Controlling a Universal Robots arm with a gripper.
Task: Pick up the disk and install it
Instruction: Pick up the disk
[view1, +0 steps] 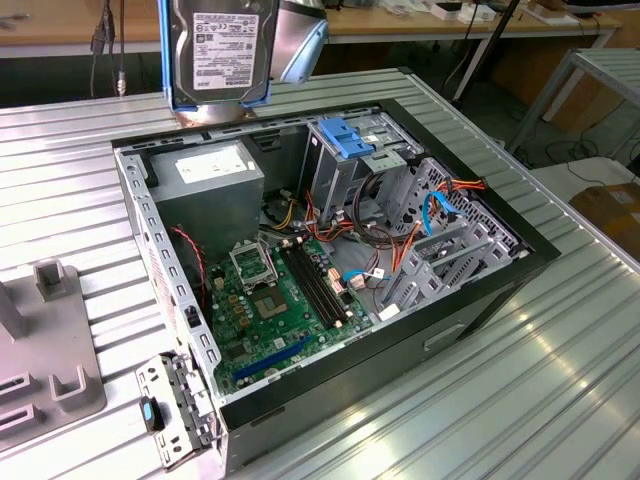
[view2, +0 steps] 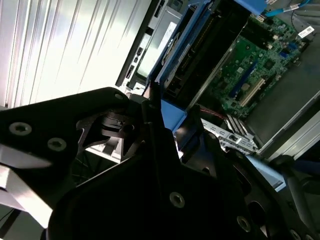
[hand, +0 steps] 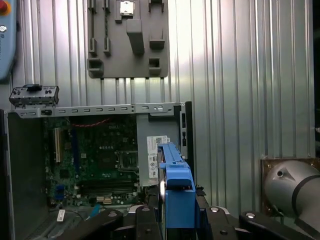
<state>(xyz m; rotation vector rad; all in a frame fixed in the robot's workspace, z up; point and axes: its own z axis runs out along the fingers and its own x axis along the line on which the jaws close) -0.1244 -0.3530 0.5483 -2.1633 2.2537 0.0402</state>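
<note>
Status: pick looks done, we're in the carry leg.

- gripper is clamped shut on the disk, with black fingers on either side of the blue carrier rail. In the exterior view the disk hangs upright on edge, label outward, touching nothing.
- The open case lies below the gripper. The disk sits above the case's rear rim, over the power supply end.
- The drive cage is below and off to one side of the gripper, toward the exterior view's right, apart from the disk. The blue bracket is fixed on top of it.

My read on the install: the disk has to be aligned with the cage slot, rail edges square to the guides, then go in straight. Its upright pose may need a reorient; I can't see the slot mouth well enough to say which way.

In the way:
- orange/red cables are bunched just beside the cage, and a thin blue cable loops nearby. Snag risk on approach.
- The blue bracket could foul the rail if the entry is off.
- The motherboard sits bare under the gripper's path, so a slip would land there.

The grey fixture plate sits on the ribbed surface, well away from the gripper and not a factor.
</note>
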